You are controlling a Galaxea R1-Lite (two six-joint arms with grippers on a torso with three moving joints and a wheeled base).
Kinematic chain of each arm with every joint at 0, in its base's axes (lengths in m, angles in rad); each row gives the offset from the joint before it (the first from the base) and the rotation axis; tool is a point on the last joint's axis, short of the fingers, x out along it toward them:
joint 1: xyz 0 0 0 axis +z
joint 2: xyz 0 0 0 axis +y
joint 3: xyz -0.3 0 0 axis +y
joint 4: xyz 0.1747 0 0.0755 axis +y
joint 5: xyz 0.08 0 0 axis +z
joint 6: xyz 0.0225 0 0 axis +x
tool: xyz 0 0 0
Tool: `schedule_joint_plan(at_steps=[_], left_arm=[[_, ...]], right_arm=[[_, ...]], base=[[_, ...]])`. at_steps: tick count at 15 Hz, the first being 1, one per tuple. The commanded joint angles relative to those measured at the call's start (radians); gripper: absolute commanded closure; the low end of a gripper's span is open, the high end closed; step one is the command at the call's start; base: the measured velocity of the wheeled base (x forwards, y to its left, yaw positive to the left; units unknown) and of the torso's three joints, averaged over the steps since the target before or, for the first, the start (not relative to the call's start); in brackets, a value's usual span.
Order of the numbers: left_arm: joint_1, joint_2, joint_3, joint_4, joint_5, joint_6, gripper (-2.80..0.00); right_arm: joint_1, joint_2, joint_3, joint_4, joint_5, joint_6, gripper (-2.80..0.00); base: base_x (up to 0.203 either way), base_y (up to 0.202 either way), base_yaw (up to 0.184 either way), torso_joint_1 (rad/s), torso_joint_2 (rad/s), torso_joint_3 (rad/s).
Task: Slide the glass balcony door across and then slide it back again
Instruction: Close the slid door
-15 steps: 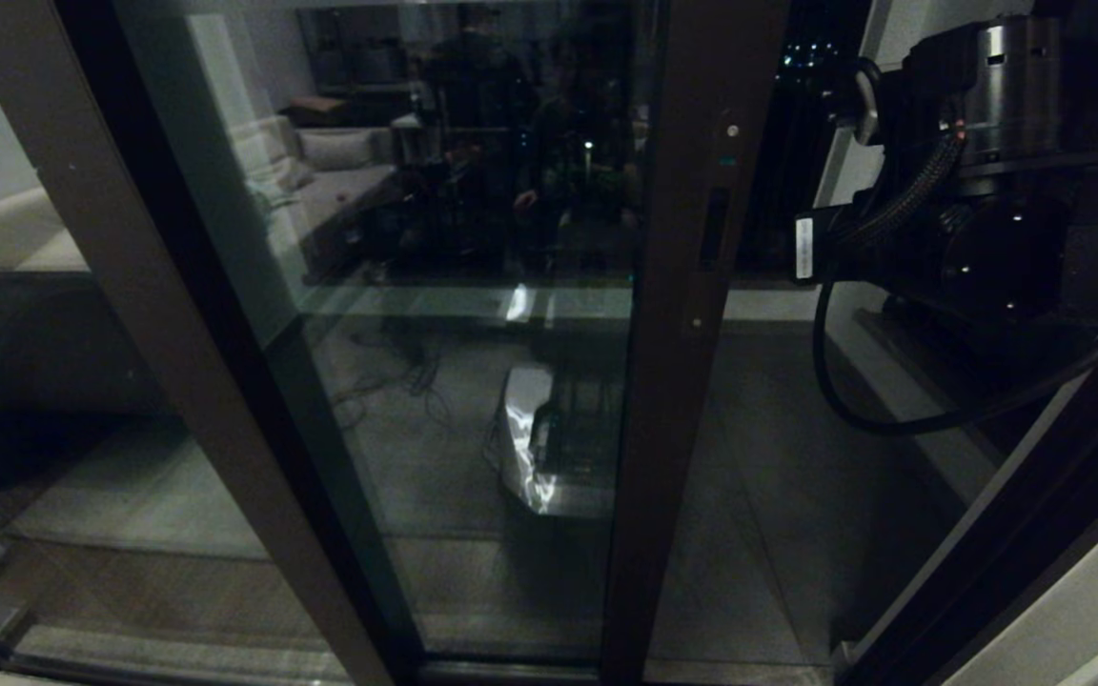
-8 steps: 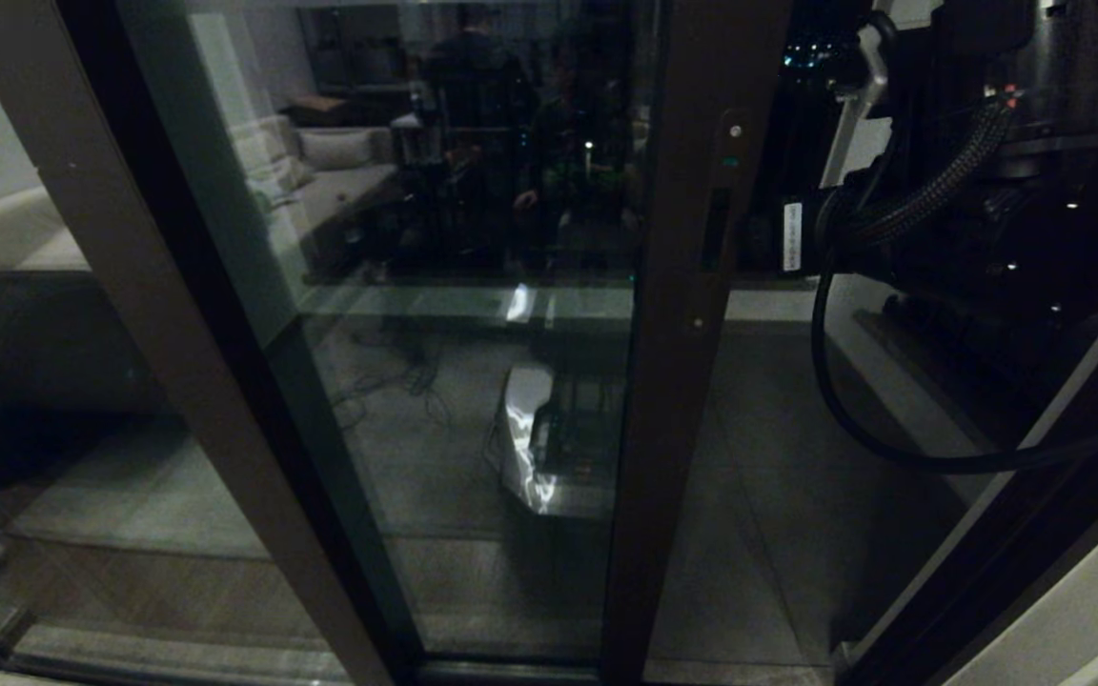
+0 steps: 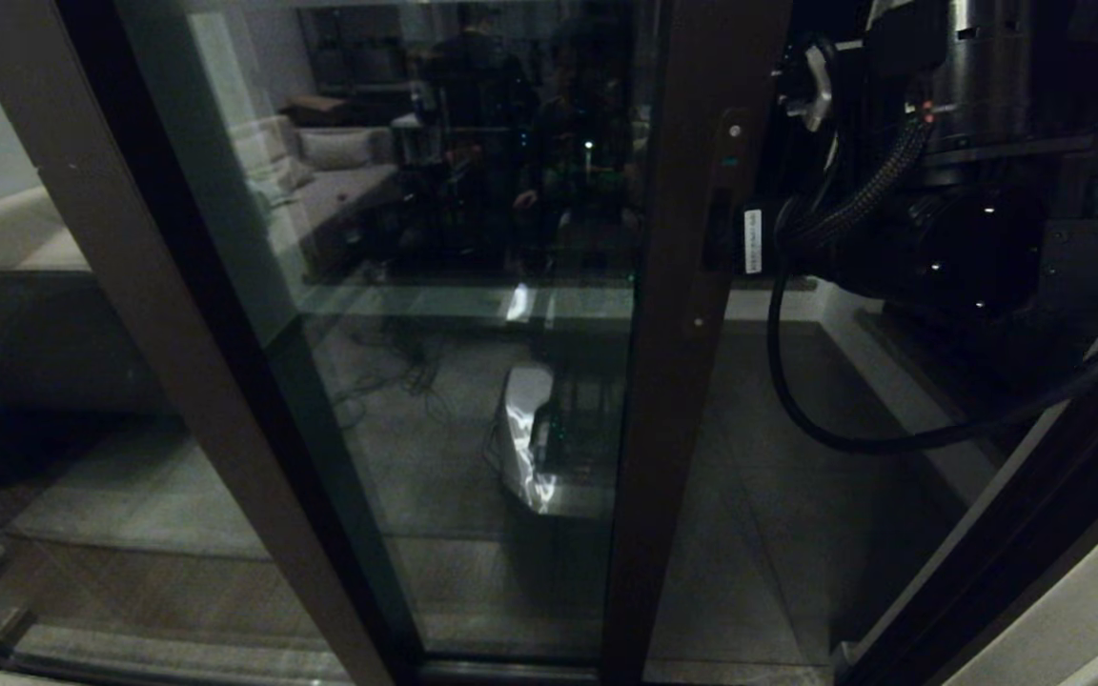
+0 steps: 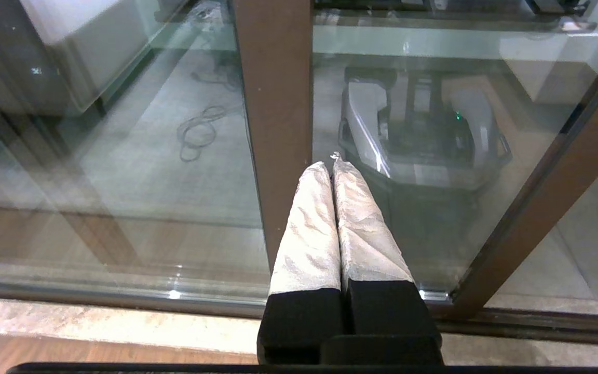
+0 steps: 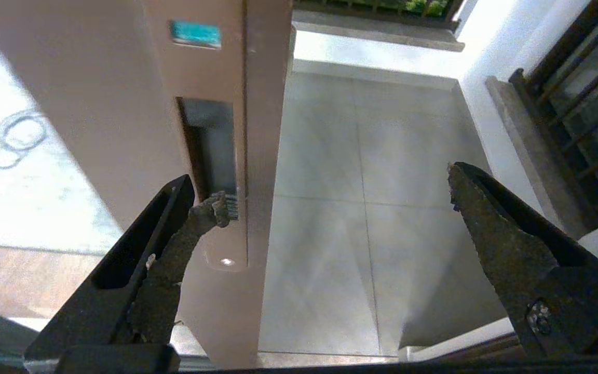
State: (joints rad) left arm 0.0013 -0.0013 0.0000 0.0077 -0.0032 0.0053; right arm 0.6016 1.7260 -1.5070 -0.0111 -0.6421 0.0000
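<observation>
The glass balcony door (image 3: 473,314) fills most of my head view, its dark brown upright edge (image 3: 692,314) running from 12 to 6 o'clock just right of centre, with open balcony floor (image 3: 778,495) showing past it at 4 o'clock. So the door stands partly slid, and I judge the step in hand to be getting a hold on its edge at the recessed slot handle (image 5: 211,150); whether this is the slide across or the return I cannot tell.

My right arm (image 3: 949,219) is raised at 2 o'clock in the head view, reaching level toward that edge. My right gripper (image 5: 330,192) is spread wide and holds nothing; 1 fingertip (image 5: 211,208) sits at the lower end of the slot, the other hangs free over the floor.

Next I need that finger seated inside the slot, then a steady sideways push along the track.

My left gripper (image 4: 333,166) waits low near the plain stile (image 4: 278,114), its 2 fingers pressed together, empty.
</observation>
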Motion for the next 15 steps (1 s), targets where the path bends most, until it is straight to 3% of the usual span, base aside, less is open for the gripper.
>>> schedule_joint_plan(at_steps=[1,15], left_arm=[[0.0,0.0,0.002,0.0,0.0,0.001,0.0],[0.0,0.0,0.002,0.0,0.0,0.001,0.0]], right_arm=[[-0.021,0.021,-0.004,-0.001,-0.002,-0.001,-2.8],[-0.114,0.015,0.013,0.0,-0.002,-0.011,-2.8]], base=[[0.0,0.0,0.0,0.0,0.0,0.0],[0.0,0.0,0.0,0.0,0.0,0.0]])
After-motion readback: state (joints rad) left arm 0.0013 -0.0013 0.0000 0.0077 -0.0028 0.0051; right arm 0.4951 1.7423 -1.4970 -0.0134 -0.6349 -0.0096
